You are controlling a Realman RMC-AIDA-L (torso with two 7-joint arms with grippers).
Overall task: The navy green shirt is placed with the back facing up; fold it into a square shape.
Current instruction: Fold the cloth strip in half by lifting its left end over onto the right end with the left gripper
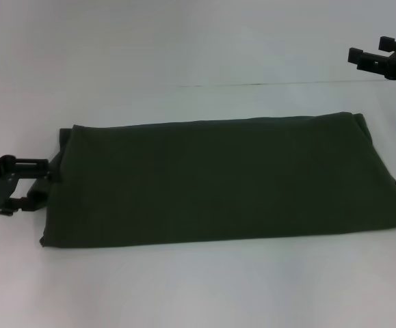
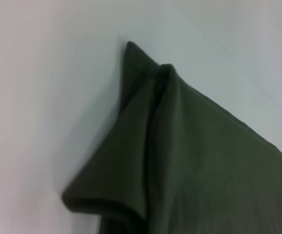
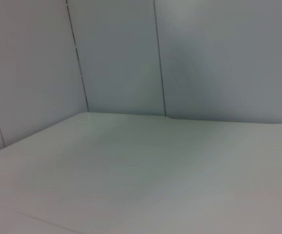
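Left fingers [image 1: 42, 182] spread at the folded navy green shirt's [image 1: 218, 181] edge, right fingers open, raised apart.

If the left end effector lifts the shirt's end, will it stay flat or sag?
The navy green shirt will likely sag: its edge by the left end effector already buckles into soft ridges. Layers may slide apart. It is probably light.

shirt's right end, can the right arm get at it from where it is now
Probably yes. The right gripper hangs raised at the far right, off the navy green shirt, with only bare table between them. The left gripper is at the opposite end.
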